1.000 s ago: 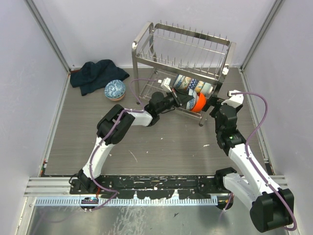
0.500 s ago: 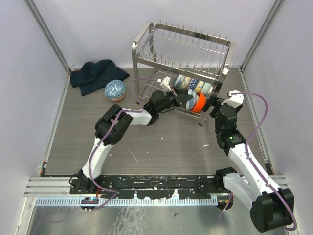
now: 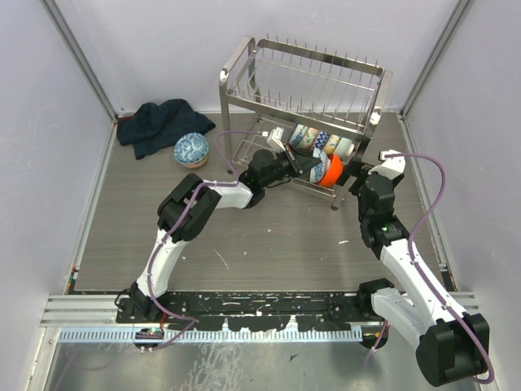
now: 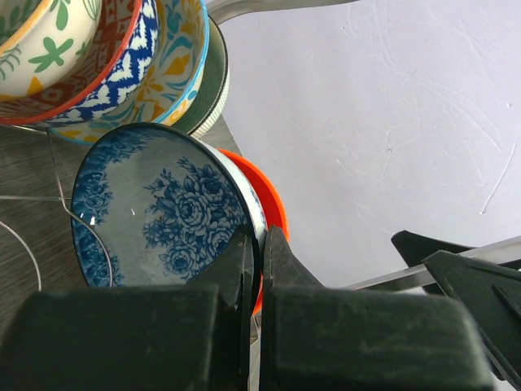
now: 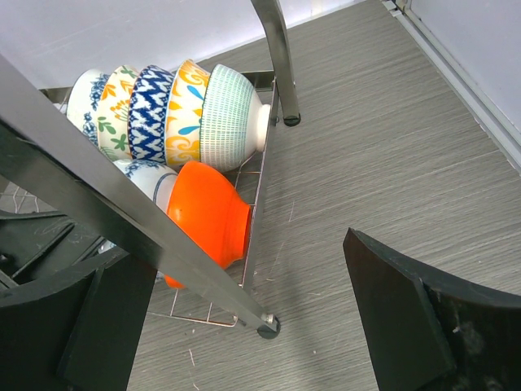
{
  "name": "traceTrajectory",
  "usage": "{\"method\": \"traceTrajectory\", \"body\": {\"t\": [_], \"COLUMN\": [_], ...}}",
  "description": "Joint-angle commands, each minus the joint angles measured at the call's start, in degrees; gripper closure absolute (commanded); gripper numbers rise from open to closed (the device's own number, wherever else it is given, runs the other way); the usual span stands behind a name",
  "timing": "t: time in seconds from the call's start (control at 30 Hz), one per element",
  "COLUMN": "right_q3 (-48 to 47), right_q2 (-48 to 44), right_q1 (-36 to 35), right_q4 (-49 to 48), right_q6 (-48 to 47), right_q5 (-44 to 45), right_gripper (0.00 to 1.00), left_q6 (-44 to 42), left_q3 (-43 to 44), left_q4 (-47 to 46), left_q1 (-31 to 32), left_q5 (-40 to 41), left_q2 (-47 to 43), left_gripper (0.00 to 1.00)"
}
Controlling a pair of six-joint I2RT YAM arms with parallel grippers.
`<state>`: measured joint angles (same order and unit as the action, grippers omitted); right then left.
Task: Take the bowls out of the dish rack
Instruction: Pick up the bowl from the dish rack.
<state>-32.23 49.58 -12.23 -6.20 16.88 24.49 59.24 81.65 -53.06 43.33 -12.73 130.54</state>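
The silver wire dish rack [image 3: 303,77] stands at the back of the table. Its lower tier holds a row of patterned bowls [image 5: 167,110] on edge, with an orange bowl [image 5: 210,218] and a blue floral bowl [image 4: 151,213] in front of them. My left gripper [image 4: 259,244] reaches into that tier and is shut on the rim of the blue floral bowl, which leans against the orange one [image 4: 275,191]. The right gripper [image 5: 260,326] hangs open just outside the rack's right front leg [image 5: 269,326], close to the orange bowl and holding nothing.
Another blue patterned bowl [image 3: 191,149] sits on the table left of the rack, next to a dark crumpled cloth [image 3: 163,124]. White walls close in the left, right and back. The rack's frame bar [image 5: 122,220] crosses in front of the right gripper.
The left arm's elbow has shifted very slightly. Both grippers and the bowls stay as they were.
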Motion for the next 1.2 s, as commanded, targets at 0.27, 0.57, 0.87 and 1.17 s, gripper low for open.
{"method": "traceTrajectory", "body": {"t": [0.27,0.57,0.87,1.17], "right_q3": [-2.3,-2.4,-2.3,-2.4], "right_q2": [1.3,1.6,1.4,1.3], "right_q1": [1.7,1.9,1.9,2.0], "right_q4": [-2.4,-2.4,-2.5,-2.4], "right_q6": [0.2,0.2,0.2,0.2], "right_q5": [4.9,4.9,4.9,4.9], "right_gripper": [0.0,0.0,0.0,0.0], "left_q6": [-0.9,-2.6,-4.0,-4.7], "left_q3": [1.5,1.1,3.9,6.0], "left_q4": [-5.1,-1.7,2.4,2.2], "left_q1": [0.0,0.1,0.2,0.0], "left_q5": [-2.5,-5.0,-6.0,-9.2], "left_q2": [-3.0,-4.4,-5.6,-5.0], "left_gripper": [1.0,1.0,1.0,1.0]}}
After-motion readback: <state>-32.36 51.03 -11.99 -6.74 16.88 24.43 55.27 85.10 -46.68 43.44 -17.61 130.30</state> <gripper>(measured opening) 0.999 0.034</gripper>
